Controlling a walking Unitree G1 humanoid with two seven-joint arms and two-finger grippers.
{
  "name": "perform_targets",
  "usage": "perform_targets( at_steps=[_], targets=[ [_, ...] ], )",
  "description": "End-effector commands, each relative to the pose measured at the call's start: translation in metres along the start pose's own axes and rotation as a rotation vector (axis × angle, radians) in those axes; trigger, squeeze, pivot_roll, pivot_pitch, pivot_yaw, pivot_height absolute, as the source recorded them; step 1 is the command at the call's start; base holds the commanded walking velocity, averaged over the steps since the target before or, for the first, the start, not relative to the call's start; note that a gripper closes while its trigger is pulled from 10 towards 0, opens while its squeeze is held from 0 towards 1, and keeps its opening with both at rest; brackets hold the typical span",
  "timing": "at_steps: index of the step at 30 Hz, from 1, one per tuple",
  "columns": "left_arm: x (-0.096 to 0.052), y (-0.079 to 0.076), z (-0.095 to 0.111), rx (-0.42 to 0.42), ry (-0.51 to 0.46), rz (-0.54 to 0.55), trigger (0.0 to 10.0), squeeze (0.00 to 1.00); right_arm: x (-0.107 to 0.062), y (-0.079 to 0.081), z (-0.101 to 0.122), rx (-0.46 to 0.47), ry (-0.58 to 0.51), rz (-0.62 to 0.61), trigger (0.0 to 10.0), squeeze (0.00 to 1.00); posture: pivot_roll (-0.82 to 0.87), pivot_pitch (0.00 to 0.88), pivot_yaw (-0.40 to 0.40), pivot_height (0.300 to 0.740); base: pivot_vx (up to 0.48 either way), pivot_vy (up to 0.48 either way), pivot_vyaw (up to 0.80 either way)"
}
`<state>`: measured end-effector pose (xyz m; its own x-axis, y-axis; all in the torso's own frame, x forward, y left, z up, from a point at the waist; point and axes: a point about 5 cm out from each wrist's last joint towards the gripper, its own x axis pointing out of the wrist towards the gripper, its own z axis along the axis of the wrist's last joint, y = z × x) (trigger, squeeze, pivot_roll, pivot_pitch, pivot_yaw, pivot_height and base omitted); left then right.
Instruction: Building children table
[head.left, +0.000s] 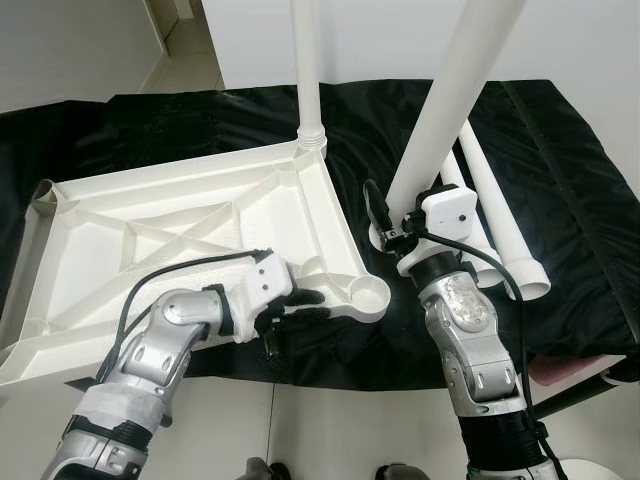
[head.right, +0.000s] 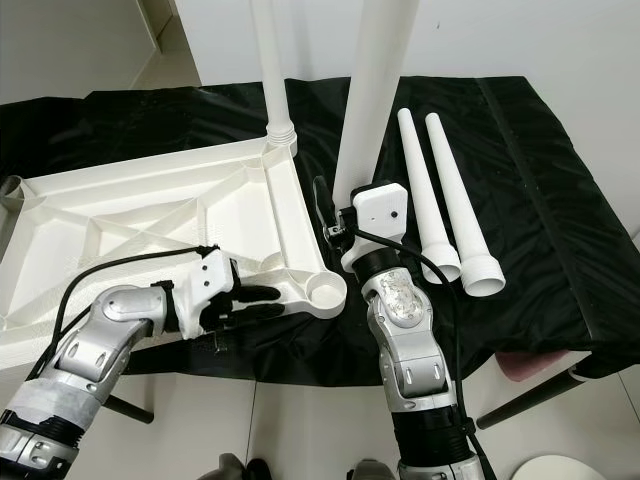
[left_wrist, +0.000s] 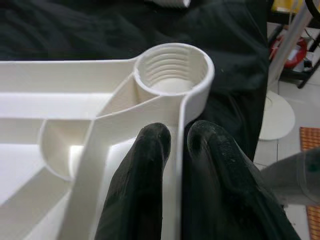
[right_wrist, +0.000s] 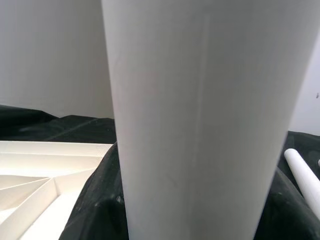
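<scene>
The white children's table top (head.left: 170, 240) lies upside down on a black cloth, ribs facing up. One white leg (head.left: 308, 70) stands screwed into its far right corner. My left gripper (head.left: 300, 305) is shut on the rim of the table top beside the near right threaded socket (left_wrist: 172, 70), one finger (left_wrist: 145, 170) on each side of the rim. My right gripper (head.left: 385, 225) is shut on a second white leg (head.left: 450, 90), holding it upright just right of that socket (head.left: 368, 293).
Two more white legs (head.right: 445, 190) lie side by side on the black cloth (head.left: 560, 180) to the right. A pale floor shows in front of the table edge, with a chair or stand base (head.right: 550, 465) at lower right.
</scene>
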<state>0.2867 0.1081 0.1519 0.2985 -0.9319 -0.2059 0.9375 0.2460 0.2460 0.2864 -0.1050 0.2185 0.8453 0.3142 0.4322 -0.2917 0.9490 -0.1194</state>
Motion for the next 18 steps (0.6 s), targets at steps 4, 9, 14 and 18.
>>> perform_targets(
  at_steps=[4,9,14,18],
  targets=[
    [-0.009,0.002,0.018,-0.024,-0.064,0.175,10.0,0.0,-0.002,0.003,-0.007,0.02,0.033,0.002,10.0,0.0,-0.14,0.124,0.106,0.74,0.0,0.0,0.0],
    [-0.006,-0.011,0.016,-0.006,-0.051,0.143,10.0,0.0,-0.005,0.003,-0.016,0.015,0.082,0.009,10.0,0.0,-0.14,0.128,0.101,0.74,0.0,0.0,0.0],
    [-0.007,-0.021,0.017,-0.019,-0.042,0.055,10.0,0.0,-0.007,0.001,-0.018,0.006,0.094,0.004,10.0,0.0,-0.14,0.131,0.098,0.74,0.0,0.0,0.0],
    [-0.008,-0.028,0.01,0.022,0.033,-0.004,10.0,0.0,-0.008,0.001,-0.019,0.003,0.098,0.008,10.0,0.0,-0.15,0.131,0.101,0.74,0.0,0.0,0.0]
  ],
)
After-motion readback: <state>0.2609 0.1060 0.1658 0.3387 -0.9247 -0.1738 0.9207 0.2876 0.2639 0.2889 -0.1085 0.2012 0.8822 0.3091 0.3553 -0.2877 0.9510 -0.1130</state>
